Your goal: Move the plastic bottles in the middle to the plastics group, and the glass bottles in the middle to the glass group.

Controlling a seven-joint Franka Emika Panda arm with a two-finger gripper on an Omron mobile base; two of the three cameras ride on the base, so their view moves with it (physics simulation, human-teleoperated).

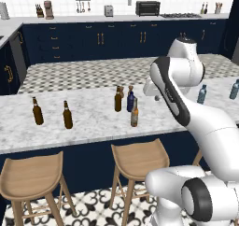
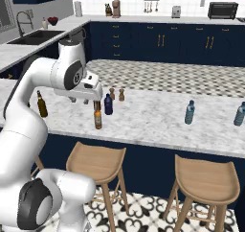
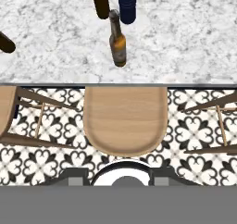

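Overhead, the end effector hung above the middle cluster of bottles, its fingers wide open with nothing between them and nothing touched. Just below it, nearest the counter's front edge, stood the light amber bottle, upright, long axis vertical and neck up; in the hand view it appeared foreshortened, cap toward the camera. Just behind it stood the navy-blue bottle, short and rounded, also upright, and beside that the dark brown bottle, tall and upright. Two small brown shakers stood a little farther back.

Well to the arm's left along the counter stood the glass group, two dark long-necked bottles, upright and apart from one another. Well to the right stood the plastics group, two pale teal bottles with dark caps, likewise upright and separated.

Open marble lay between the middle cluster and each group. The amber bottle sat near the front edge, beyond which wooden stools stood on the patterned floor. Behind the cluster the counter ran back toward a checkered floor strip.
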